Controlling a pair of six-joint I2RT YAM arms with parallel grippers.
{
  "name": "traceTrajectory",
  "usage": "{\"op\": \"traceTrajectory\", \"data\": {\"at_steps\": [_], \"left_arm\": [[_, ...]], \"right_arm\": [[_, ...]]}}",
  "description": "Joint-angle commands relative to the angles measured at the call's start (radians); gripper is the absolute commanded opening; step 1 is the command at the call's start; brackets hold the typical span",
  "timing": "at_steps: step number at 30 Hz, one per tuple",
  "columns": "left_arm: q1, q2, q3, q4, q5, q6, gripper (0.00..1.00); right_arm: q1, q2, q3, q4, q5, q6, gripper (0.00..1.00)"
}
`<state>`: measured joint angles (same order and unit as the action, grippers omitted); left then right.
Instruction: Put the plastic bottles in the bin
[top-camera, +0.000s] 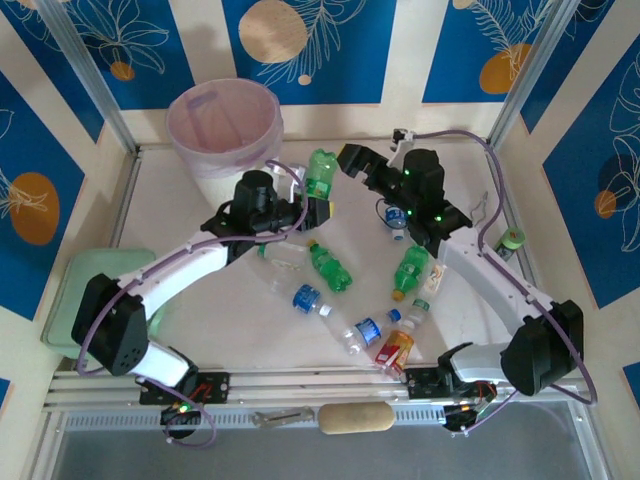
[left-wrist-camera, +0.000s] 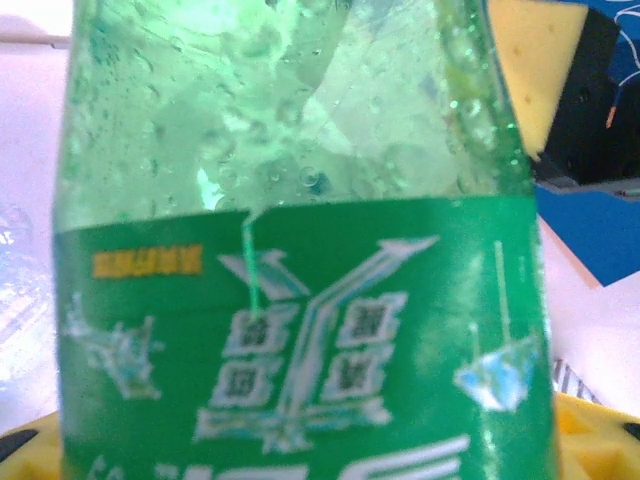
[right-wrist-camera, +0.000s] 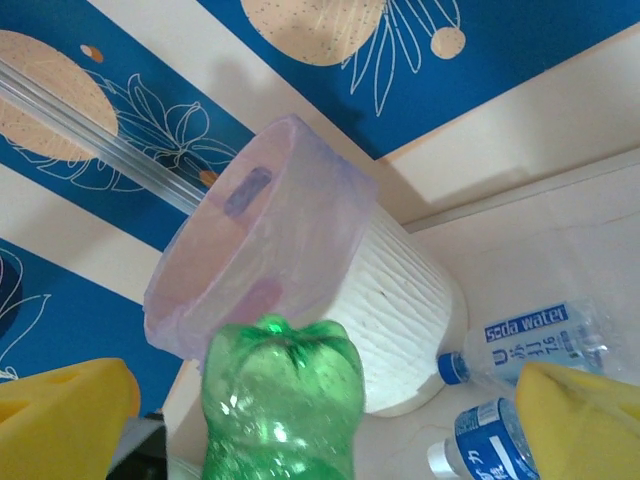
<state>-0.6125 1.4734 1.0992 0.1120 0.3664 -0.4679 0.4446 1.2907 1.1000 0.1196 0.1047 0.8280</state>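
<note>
A green plastic bottle (top-camera: 321, 174) is held upside down above the table with my left gripper (top-camera: 316, 203) shut on its labelled body (left-wrist-camera: 300, 340). My right gripper (top-camera: 353, 160) stands wide open just right of that bottle. Its yellow fingers (right-wrist-camera: 60, 420) sit well apart on either side of the bottle's lumpy base (right-wrist-camera: 282, 400) without touching it. The bin (top-camera: 225, 125), a white bucket with a lilac liner (right-wrist-camera: 260, 230), stands at the back left, close behind the held bottle. Several more bottles lie on the table: green ones (top-camera: 330, 266), clear blue-labelled ones (top-camera: 306, 298) and a red-orange one (top-camera: 395, 349).
Two blue-labelled bottles (right-wrist-camera: 535, 340) lie by the bin's foot. A pale green tray (top-camera: 85, 300) sits at the left edge, a tan roll (top-camera: 355, 418) on the front rail, and a dark green-topped cylinder (top-camera: 512, 240) at the right edge.
</note>
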Motion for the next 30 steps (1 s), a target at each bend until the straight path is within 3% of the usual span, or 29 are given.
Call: {"op": "traceTrajectory", "data": {"at_steps": [1, 9, 18, 24, 30], "left_arm": [[0.026, -0.016, 0.075, -0.081, -0.055, 0.090, 0.44], [0.229, 0.044, 0.351, -0.267, -0.068, 0.258, 0.44], [0.417, 0.255, 0.700, -0.407, -0.115, 0.358, 0.45], [0.496, 0.387, 0.797, -0.468, -0.126, 0.338, 0.45], [0.514, 0.487, 0.818, -0.533, -0.181, 0.354, 0.45]], "right_arm": [[-0.024, -0.052, -0.050, 0.012, 0.020, 0.017, 0.99], [-0.047, -0.141, -0.148, -0.089, 0.050, 0.005, 0.99], [-0.052, -0.206, -0.232, -0.161, 0.080, 0.046, 0.99], [-0.052, -0.226, -0.241, -0.182, 0.096, 0.041, 0.99], [-0.052, -0.220, -0.232, -0.184, 0.094, 0.040, 0.99]]}}
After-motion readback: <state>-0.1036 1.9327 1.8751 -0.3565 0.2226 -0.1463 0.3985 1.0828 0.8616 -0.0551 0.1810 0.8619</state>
